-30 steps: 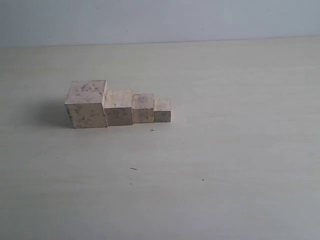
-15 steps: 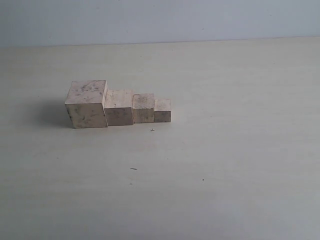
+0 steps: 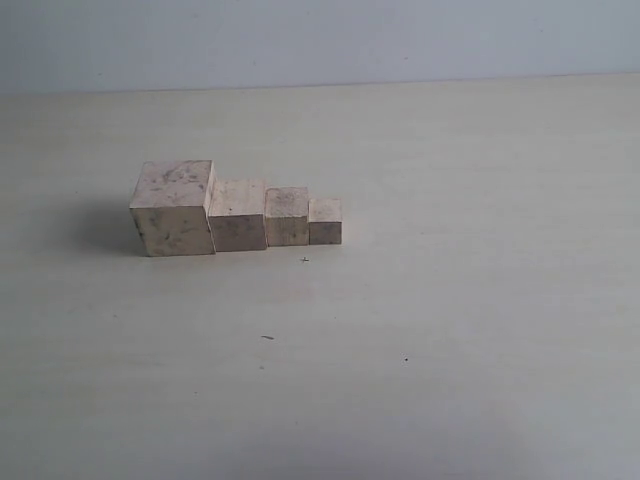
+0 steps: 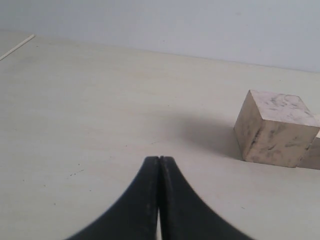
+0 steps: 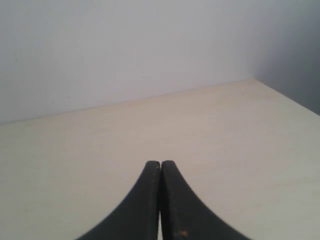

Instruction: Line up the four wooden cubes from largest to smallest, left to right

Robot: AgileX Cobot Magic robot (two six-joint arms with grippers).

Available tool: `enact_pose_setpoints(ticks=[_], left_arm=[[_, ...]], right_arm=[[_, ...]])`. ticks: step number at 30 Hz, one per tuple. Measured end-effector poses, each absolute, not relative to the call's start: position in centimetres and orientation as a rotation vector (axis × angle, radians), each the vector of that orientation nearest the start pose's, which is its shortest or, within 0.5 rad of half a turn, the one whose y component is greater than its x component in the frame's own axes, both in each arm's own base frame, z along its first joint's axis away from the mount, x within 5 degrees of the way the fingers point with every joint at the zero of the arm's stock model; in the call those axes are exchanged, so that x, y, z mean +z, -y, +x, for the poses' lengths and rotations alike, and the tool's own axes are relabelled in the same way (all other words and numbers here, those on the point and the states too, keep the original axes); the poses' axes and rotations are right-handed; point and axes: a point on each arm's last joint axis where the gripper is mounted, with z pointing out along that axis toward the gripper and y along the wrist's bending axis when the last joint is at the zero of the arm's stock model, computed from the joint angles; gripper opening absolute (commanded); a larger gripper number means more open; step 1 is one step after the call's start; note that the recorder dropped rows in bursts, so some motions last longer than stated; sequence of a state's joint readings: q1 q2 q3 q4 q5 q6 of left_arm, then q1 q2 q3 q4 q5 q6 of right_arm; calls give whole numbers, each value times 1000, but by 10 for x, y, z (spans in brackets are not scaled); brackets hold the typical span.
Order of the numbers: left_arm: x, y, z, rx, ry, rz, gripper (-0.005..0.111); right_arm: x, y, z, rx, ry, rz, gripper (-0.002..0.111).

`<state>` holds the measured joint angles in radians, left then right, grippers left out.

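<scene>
Where the pale table spreads out in the exterior view, four wooden cubes stand in one row toward its left side, stepping down in size from left to right. The largest cube is at the left end, with dark flecks on its top and front. The second cube stands against its right side, the third cube touches that one, and the smallest cube closes the row at the right end, touching the third. Their front faces run roughly along one line. A few dark specks dot the table in front of the row, and a grey-blue wall rises behind the far edge.

In the left wrist view, the left gripper hangs well above the table with its two black fingers pressed together tip to tip, gripping nothing. The largest cube sits ahead and off to one side, well apart from the fingertips, and a sliver of the second cube shows beside it at the picture's edge.

In the right wrist view, the right gripper is likewise closed, black fingers meeting at the tips, empty. Ahead of it the table runs to the wall, where a darker side wall meets it at a corner.
</scene>
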<state>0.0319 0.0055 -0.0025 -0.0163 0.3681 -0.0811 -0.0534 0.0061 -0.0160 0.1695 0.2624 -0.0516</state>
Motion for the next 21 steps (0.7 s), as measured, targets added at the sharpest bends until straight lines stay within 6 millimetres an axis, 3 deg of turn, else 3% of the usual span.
enact_pose_setpoints(ticks=[21], left_arm=[[181,-1,53,-50,-1851,-115,0]], right_arm=[[183,-3,54,94,-1834,103,0]])
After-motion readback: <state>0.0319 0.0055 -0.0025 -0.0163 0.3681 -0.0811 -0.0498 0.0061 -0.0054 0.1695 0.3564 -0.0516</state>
